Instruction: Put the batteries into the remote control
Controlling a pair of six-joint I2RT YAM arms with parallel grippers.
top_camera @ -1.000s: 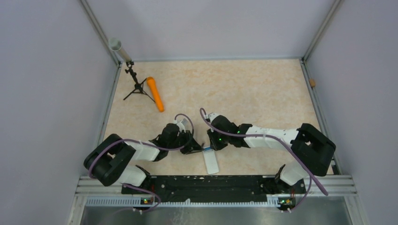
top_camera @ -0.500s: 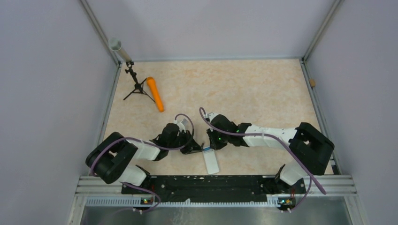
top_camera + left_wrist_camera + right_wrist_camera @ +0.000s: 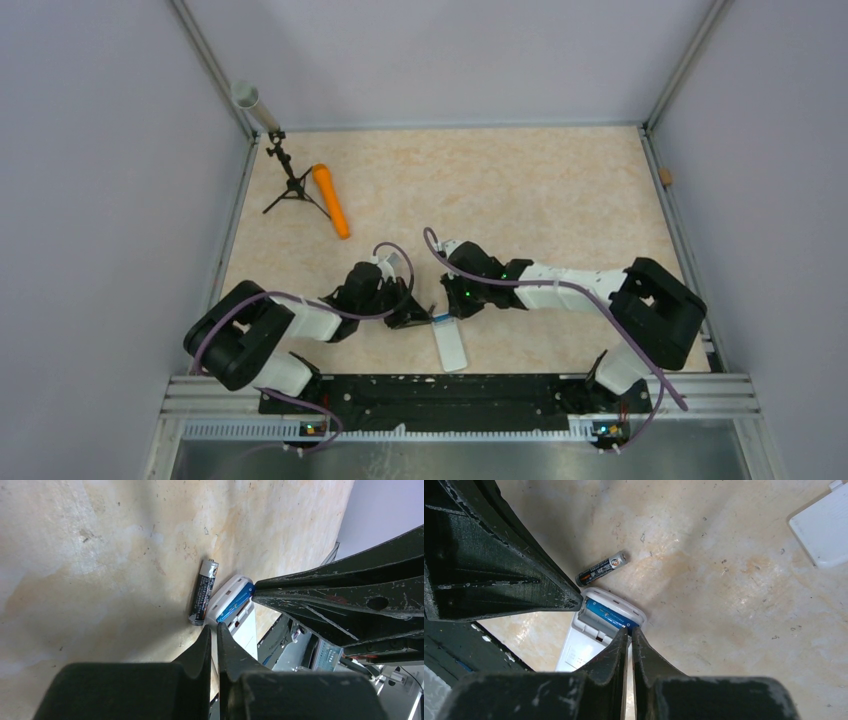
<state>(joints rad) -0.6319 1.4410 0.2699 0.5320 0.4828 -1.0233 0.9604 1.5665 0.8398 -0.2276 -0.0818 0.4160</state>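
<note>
Closed together since earlier, left gripper (image 3: pixel 214 628) and right gripper (image 3: pixel 629 631) crowd the remote control (image 3: pixel 574 652) end; dark battery (image 3: pixel 601 568) just beside.

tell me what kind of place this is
Probably a robotics lab test cell: a beige table boxed in by plain grey walls on a metal frame, two robot arms bolted to a rail at its near edge, and a small tripod in the corner.
</note>
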